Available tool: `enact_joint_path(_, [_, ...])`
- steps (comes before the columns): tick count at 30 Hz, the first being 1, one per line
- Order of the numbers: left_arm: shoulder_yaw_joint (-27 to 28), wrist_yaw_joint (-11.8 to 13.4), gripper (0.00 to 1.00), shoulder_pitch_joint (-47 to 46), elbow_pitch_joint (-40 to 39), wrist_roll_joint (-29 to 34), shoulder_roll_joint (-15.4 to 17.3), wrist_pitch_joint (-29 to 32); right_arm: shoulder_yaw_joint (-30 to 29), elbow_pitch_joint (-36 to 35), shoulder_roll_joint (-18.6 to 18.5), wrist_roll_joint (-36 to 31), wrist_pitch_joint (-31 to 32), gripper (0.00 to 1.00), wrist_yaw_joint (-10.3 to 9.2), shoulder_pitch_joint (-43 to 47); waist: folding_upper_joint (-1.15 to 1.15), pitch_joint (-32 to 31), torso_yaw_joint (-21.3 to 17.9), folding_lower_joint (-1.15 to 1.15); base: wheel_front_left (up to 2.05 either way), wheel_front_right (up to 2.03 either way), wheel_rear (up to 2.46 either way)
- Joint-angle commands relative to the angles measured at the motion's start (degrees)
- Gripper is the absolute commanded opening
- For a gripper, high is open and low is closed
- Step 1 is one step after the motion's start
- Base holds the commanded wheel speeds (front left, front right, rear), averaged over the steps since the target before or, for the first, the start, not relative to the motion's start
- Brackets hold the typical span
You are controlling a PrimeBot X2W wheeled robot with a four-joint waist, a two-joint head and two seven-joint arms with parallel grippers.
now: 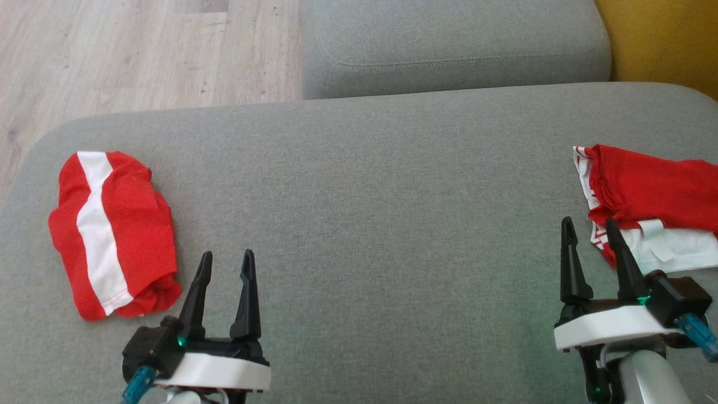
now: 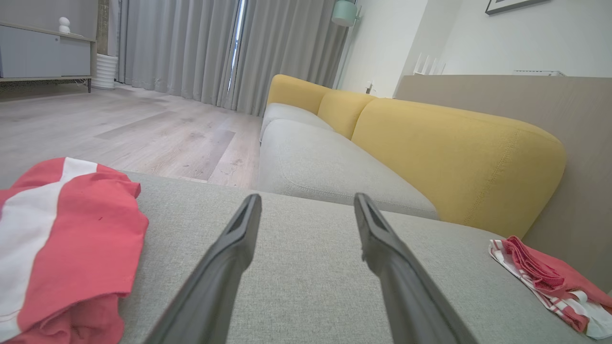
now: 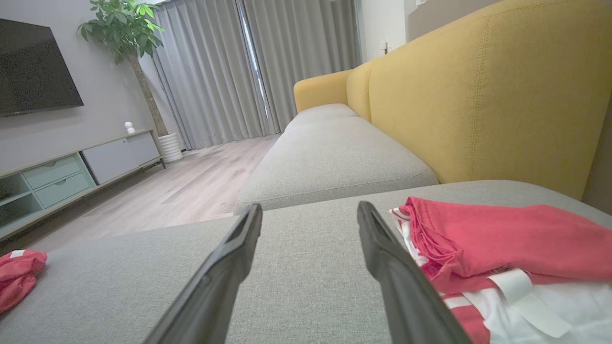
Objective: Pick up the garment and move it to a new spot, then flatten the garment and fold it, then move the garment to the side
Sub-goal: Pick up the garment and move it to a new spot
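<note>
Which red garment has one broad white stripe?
The left garment, beside the left gripper; the right garment shows thin striping and a white panel instead.

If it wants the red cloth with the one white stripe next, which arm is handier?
Probably the left. The left gripper hovers open right beside the striped cloth, while the right gripper sits across the grey cushion, next to the other garment.

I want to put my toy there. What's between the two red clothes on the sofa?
Nothing, just bare grey cushion between the left garment and the right garment, as the head view shows.
</note>
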Motion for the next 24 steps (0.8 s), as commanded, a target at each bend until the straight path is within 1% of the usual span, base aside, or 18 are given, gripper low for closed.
enact_joint_path(1, [1.2, 0.3, 1.0, -2.0, -2.1, 0.0, 0.0, -0.3, 1.6, -2.1, -0.2, -0.1, -0.6, 1.0, 0.39, -1.3, 0.0, 0.0, 0.0, 0.0, 0.0, 0.0, 0.0])
enact_joint_path(9, [1.3, 0.3, 1.0, -2.2, -2.0, 0.2, 0.0, -0.3, 1.4, -2.0, -0.2, 0.2, -0.6, 1.0, 0.39, -1.1, 0.0, 0.2, 0.2, 0.0, 0.0, 0.0, 0.0])
enact_joint_path(13, [1.7, 0.4, 1.0, -2.3, -2.0, 0.2, 0.0, -0.3, 1.8, -1.4, -0.2, 0.0, -0.6, 1.0, 0.39, -0.7, 0.0, 0.0, 1.3, 0.0, 0.0, 0.0, 0.0])
enact_joint_path(17, [2.1, 0.5, 1.0, -1.9, -2.0, 0.6, 0.0, -0.3, 3.1, -0.1, -0.2, 0.8, -0.6, 1.0, 0.39, 0.1, 0.0, -1.1, 3.6, 0.0, 0.0, 0.0, 0.0])
enact_joint_path(24, [2.8, 0.7, 1.0, -1.5, -2.3, 1.9, 0.0, -0.3, 6.0, 0.2, -0.2, 2.3, -0.6, 1.0, 0.39, 1.1, 0.0, -2.6, 10.0, 0.0, 0.0, 0.0, 0.0])
